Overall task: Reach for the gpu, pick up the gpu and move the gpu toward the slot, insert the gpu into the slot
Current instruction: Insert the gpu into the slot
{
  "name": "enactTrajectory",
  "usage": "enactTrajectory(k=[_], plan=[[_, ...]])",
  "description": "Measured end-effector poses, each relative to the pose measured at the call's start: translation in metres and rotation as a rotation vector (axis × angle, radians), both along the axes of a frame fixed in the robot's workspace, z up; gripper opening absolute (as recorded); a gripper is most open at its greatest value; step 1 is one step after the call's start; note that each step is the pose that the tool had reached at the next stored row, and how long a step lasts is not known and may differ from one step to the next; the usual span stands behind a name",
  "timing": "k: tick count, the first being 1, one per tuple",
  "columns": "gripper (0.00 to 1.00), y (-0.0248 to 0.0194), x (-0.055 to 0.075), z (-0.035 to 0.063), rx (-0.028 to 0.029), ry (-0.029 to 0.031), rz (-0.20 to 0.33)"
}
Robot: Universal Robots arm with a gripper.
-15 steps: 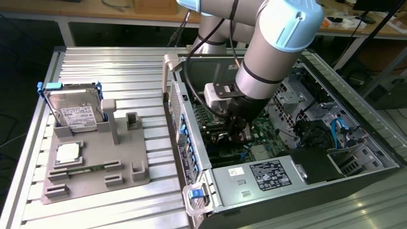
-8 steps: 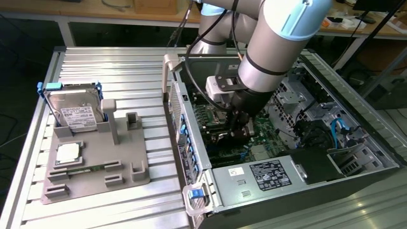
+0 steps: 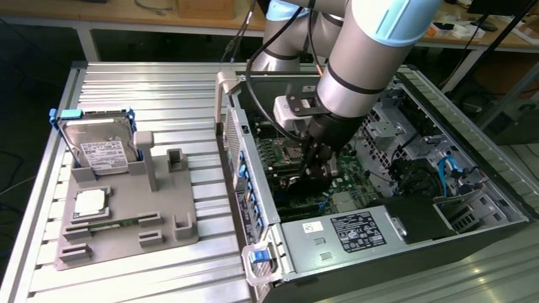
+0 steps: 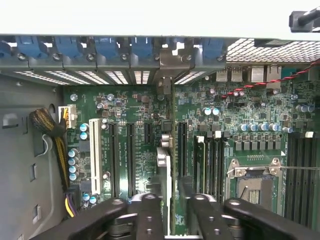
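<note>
Standing edge-on, gpu (image 4: 171,165) sits between gripper (image 4: 172,202) fingers.

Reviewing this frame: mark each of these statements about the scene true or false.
1. The gripper is down inside the open computer case, over the motherboard. True.
2. The hard drive lies flat on the motherboard. False: it stands upright in the grey fixture outside the case, on the exterior view's left.
3. The gpu stands edge-on directly under the gripper. True.
4. The processor chip rests on top of the case. False: it lies flat on the grey fixture, in front of the hard drive.
</note>
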State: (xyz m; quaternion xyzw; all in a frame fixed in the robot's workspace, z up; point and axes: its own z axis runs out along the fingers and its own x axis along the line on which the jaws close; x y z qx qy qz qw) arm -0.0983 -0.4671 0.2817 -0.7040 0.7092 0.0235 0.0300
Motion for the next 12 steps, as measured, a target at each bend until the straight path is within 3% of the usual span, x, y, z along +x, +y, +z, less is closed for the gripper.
enactTrajectory(k=[4, 12], plan=[[0.11, 0.0000, 0.0000, 0.0001, -0.0003, 0.0001, 0.000], [0.11, 0.0000, 0.0000, 0.0001, -0.0002, 0.0001, 0.000]])
